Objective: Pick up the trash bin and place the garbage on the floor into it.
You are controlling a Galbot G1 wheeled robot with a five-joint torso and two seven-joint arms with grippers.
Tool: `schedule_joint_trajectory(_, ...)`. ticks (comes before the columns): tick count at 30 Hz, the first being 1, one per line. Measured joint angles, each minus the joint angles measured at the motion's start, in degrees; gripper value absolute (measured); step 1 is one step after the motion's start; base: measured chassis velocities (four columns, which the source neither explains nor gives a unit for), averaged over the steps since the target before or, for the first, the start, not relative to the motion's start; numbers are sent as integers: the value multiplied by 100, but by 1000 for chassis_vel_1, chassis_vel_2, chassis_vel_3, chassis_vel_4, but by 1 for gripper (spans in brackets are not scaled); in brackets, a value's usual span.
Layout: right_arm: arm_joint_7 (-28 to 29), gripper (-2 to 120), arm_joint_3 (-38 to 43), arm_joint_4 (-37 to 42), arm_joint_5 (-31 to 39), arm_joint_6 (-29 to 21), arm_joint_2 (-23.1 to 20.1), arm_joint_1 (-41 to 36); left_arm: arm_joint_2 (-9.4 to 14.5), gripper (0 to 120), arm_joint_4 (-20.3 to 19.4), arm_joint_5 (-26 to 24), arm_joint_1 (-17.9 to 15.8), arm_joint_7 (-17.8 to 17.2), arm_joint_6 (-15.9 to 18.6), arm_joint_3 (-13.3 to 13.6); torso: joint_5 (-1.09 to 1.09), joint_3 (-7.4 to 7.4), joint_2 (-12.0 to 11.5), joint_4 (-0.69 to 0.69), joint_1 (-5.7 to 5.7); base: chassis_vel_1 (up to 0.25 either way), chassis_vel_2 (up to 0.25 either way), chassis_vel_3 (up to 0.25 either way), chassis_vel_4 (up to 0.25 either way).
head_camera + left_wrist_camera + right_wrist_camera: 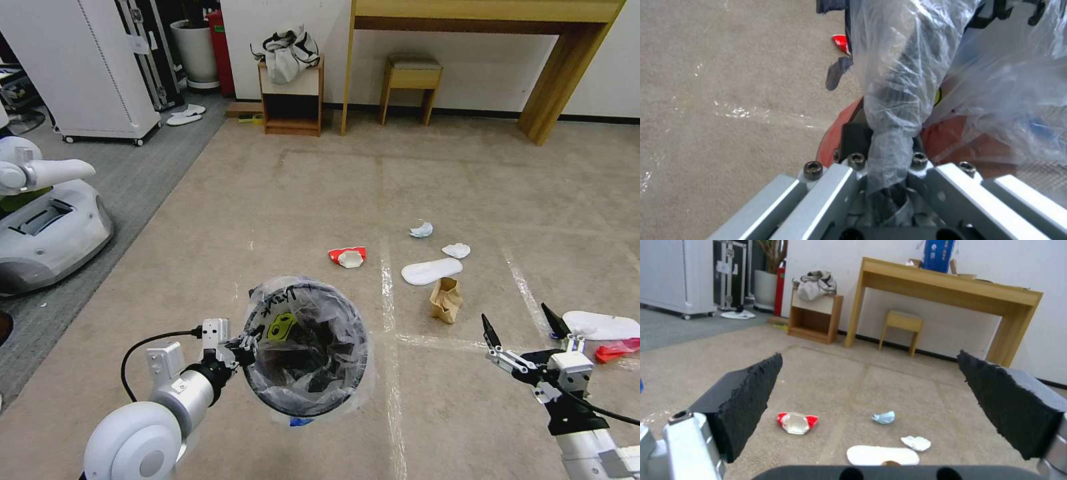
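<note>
Holding the trash bin (305,347) by its rim, our left gripper (245,347) fingers clamped on it; pickup looks done. Right gripper (523,327) fingers wide, empty; garbage (445,299) on the floor (280,200) ahead of them, none collected that we can see.

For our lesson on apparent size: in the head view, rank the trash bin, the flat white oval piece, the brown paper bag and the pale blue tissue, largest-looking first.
1. trash bin, though it is nearest the camera, held by the left gripper
2. flat white oval piece
3. brown paper bag
4. pale blue tissue, farthest away
</note>
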Motion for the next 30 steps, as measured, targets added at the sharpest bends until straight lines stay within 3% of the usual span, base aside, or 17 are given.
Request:
schedule_joint_trajectory(16,-129,100,22,4,37,-45,-11,3,76,2,-5,71,68,43,-19,-135,0,0,1,0,-1,-18,14,13,-16)
schedule_joint_trajectory(30,-125,100,34,17,50,16,-10,-33,23,2,-30,174,145,64,-24,-126,0,1,1,0,1,-212,205,213,-207)
